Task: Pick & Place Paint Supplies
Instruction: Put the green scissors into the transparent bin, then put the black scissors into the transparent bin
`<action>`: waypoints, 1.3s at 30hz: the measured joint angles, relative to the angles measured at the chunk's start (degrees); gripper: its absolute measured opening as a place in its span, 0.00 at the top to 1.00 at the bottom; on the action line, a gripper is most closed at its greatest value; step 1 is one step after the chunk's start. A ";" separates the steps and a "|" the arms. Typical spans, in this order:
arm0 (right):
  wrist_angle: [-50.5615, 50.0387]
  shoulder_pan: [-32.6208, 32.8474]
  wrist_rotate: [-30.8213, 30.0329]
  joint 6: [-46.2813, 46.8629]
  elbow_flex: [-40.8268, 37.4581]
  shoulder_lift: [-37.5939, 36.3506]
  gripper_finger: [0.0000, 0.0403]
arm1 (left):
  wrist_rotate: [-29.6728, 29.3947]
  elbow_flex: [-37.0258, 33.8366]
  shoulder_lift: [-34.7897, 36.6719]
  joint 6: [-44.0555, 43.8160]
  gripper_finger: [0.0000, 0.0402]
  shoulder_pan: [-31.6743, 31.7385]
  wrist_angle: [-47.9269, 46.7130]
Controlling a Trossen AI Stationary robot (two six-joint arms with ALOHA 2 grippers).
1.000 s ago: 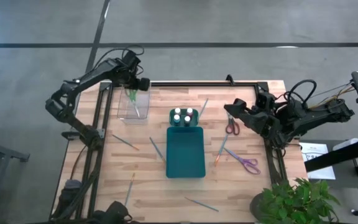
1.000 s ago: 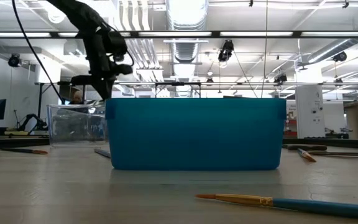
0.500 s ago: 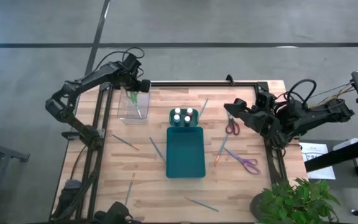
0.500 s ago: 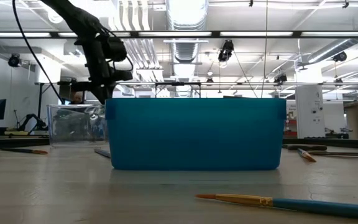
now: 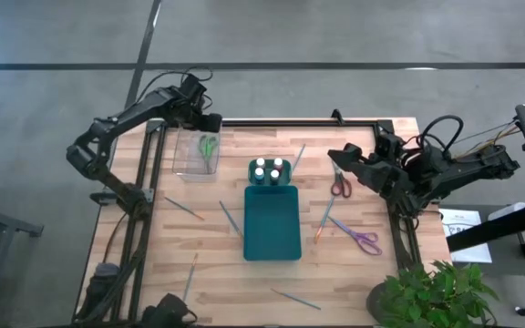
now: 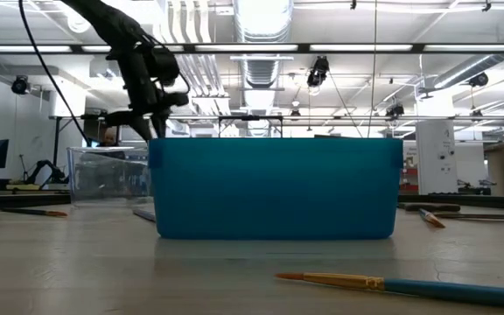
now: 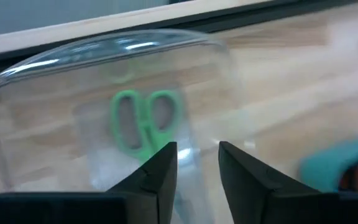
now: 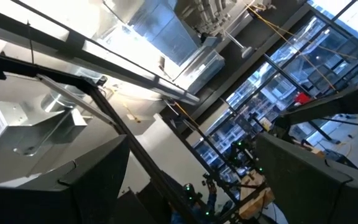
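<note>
Let go of the green scissors [image 5: 208,146] within the last second: upright between the fingers then, now flat on the floor of the clear box [image 5: 182,162], handles toward the far edge, seen through the box's wall from the left wrist [image 7: 143,121]. Left gripper [image 5: 210,120] at about the same height, above the far rim of the box, fingers [image 7: 151,177] slightly apart with nothing between them; in the low view [image 6: 150,127] above the box [image 6: 108,175].

Right gripper [image 5: 334,155] over the right side of the table, just beyond the red-handled scissors [image 5: 339,187], fingers [image 8: 79,180] spread wide and holding nothing, tilted up toward the ceiling.

Counted on the table:
- Three pairs of scissors: green in the box, red-handled right of the teal tray [image 5: 272,228], purple-handled [image 5: 365,240] nearer the front right.
- Six thin brushes, all loose on the wood: one [image 5: 300,155] beyond the tray on its right, two [image 5: 183,208] [image 5: 230,217] left of the tray, one [image 5: 325,219] right of it, two [image 5: 190,273] [image 5: 296,299] toward the front edge.
- Small white-capped bottles [image 5: 268,169] clustered at the tray's far end; at least three caps, exact count hard to tell.

Level with the table: tray wall [image 6: 274,188] across the middle, one brush [image 6: 392,284] in front.
</note>
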State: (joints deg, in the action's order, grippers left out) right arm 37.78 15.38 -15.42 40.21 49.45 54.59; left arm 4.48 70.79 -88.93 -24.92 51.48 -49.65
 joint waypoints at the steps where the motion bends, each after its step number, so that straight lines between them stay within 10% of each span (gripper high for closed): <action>1: -0.21 0.00 -0.14 -0.13 0.00 0.00 0.15 | 1.95 0.72 0.31 1.04 0.68 -0.02 -0.06; 12: 2.11 -0.50 -0.21 -2.50 0.02 2.94 0.15 | 29.77 4.82 11.47 12.87 0.68 -0.33 5.51; 18: -14.25 -2.22 -4.68 3.70 1.50 -0.13 0.15 | 43.67 4.76 21.11 17.22 0.68 -1.27 9.09; 30: -101.62 -3.59 -17.73 38.07 31.11 9.87 0.15 | 41.42 4.71 35.84 13.49 0.68 -3.89 13.37; 39: -118.22 -16.54 -6.56 36.86 38.14 25.00 0.15 | 40.95 4.67 37.10 10.74 0.68 -3.93 17.85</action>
State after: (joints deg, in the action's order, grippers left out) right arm -80.44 -1.16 -21.98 77.06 87.59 79.59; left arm 45.43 75.46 -51.84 -14.17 47.55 -31.80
